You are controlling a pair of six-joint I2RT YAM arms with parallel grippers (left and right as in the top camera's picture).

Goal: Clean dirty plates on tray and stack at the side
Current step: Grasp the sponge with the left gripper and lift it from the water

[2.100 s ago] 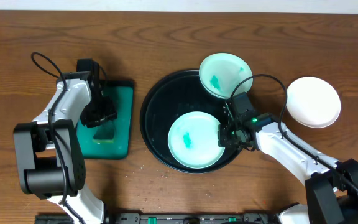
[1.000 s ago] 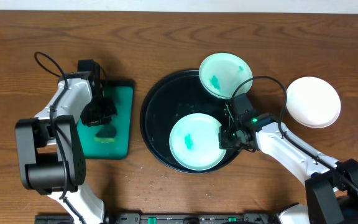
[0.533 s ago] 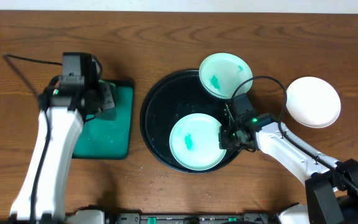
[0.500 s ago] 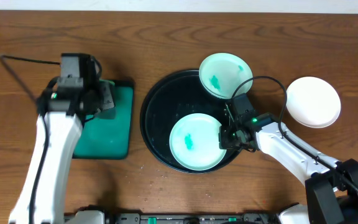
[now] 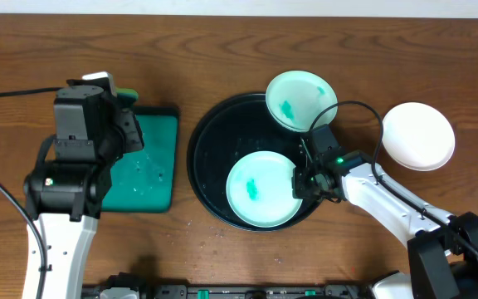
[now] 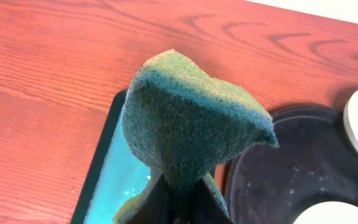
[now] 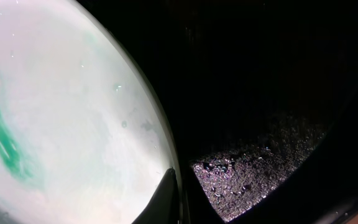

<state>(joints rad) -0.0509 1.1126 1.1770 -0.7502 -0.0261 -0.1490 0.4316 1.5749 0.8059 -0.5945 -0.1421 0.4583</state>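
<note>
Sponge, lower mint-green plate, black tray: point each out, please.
sponge (image 6: 191, 118), left wrist view, middle of its green face.
lower mint-green plate (image 5: 260, 189), overhead view, its centre.
black tray (image 5: 214, 154), overhead view, bare floor, left part.

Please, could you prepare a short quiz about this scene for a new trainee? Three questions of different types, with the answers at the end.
1. True or false: the white plate lies inside the black tray.
2. What does the left gripper hold? A) a plate B) a green sponge C) nothing
3. How many plates carry teal smears?
Key: 1. False; it sits on the table, right of the tray. 2. B. 3. Two: the front plate, gripped at its rim by the right gripper, and the rear plate.
</note>
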